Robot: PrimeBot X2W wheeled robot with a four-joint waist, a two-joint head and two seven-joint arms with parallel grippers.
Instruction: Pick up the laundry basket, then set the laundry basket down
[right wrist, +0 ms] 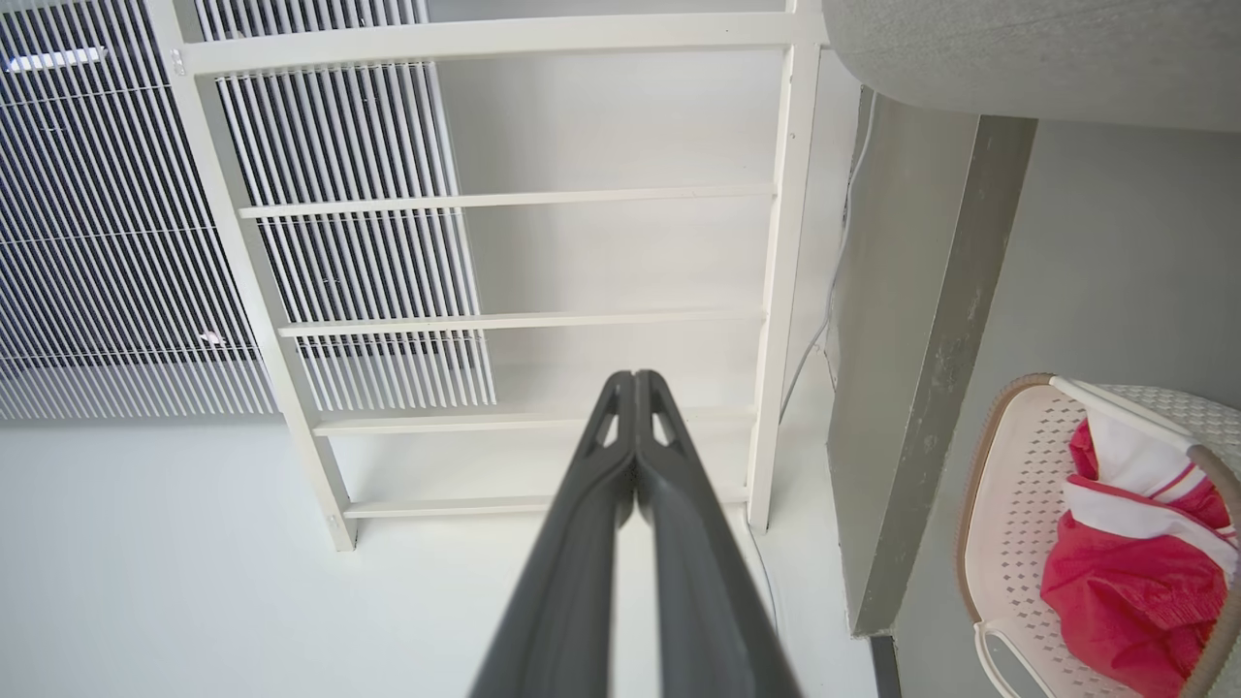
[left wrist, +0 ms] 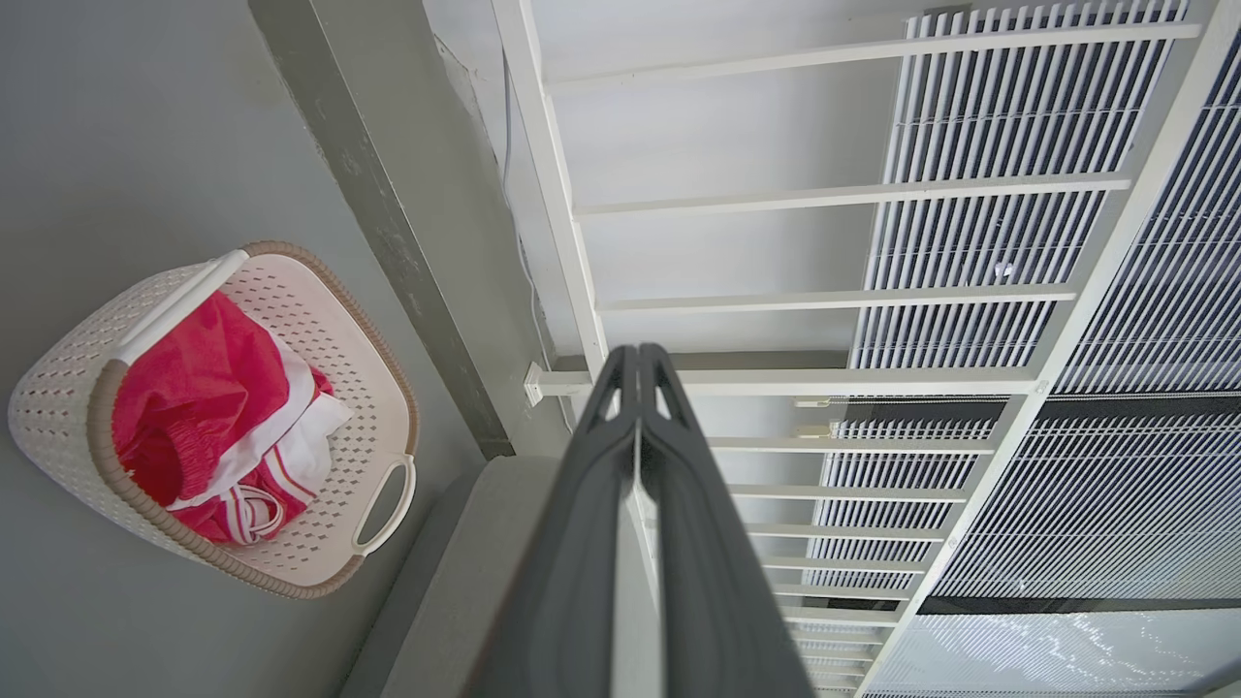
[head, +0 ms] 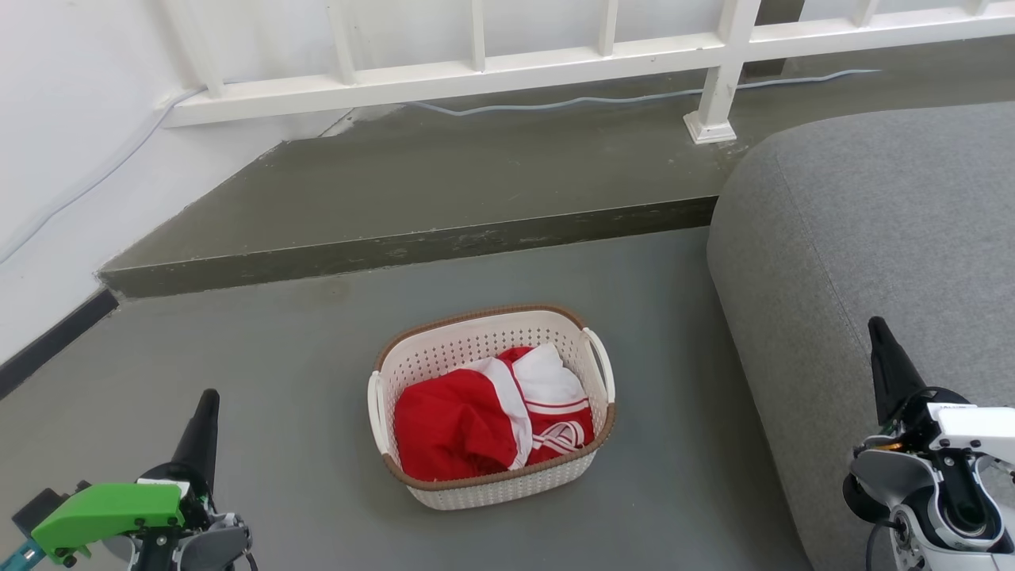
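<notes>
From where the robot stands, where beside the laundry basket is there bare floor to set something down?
Bare floor lies left of the laundry basket, toward the left gripper, and behind it up to the raised step. The right side is tighter: the grey sofa stands close.

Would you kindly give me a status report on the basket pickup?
Left gripper shut, empty. Right gripper shut, empty. Laundry basket on floor, untouched. Grey sofa to its right, apart.

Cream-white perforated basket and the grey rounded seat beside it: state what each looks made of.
The cream-white perforated laundry basket looks like moulded plastic, semi-matte: regular punched holes, smooth loop handles. Its brown rim is probably plastic shaped as weave. The grey rounded seat looks upholstered in matte woven fabric: fine speckled texture, soft edges.
</notes>
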